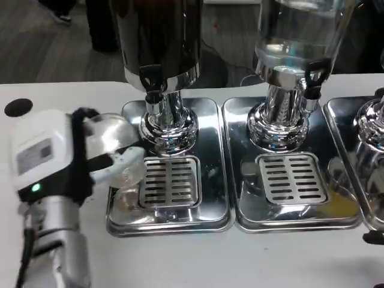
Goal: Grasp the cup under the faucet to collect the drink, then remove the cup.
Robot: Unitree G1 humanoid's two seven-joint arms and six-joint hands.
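At frame left we observe the left hand point(90, 150) clamped around a clear cup point(117, 156), beside the dark dispenser's faucet point(151, 81), over the drip tray point(207, 114).

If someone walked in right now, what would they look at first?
Probably the shiny drink dispensers standing on silver trays with slotted grates. On the left, the robot's left hand holds a clear cup at the edge of the first tray, beside the dark dispenser's faucet.

small label on left hand point(45, 153), print too blurred to read
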